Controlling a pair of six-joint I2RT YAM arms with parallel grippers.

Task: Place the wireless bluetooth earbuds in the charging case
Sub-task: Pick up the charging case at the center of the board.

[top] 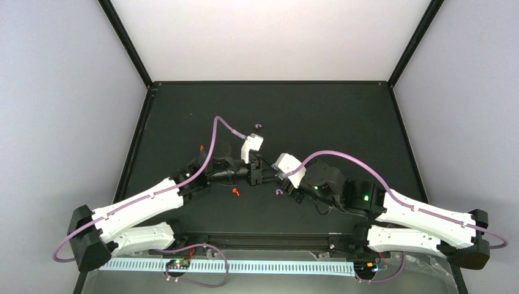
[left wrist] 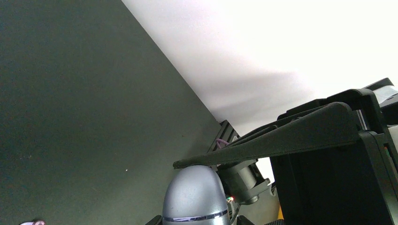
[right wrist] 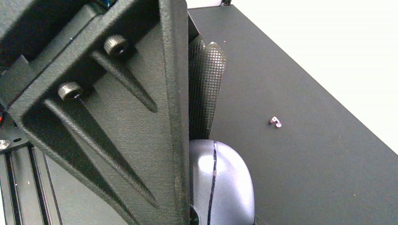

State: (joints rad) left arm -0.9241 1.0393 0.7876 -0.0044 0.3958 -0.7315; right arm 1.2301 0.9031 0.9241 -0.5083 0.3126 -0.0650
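Left gripper point(top: 248, 173) and right gripper point(top: 269, 176) meet mid-table, both pinching the grey case point(left wrist: 195, 199). A purple earbud point(top: 279, 192) and a red earbud point(top: 236, 192) lie loose nearby.

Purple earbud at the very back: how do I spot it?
Look at the black table from above. Just past the left arm's white camera lies a tiny purple earbud. It is farthest back; the other purple one lies nearer the arm bases.

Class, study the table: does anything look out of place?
Yes. Earbuds lie scattered loose on the table, outside the case: a far purple earbud, a near purple earbud, and two red earbuds further left.
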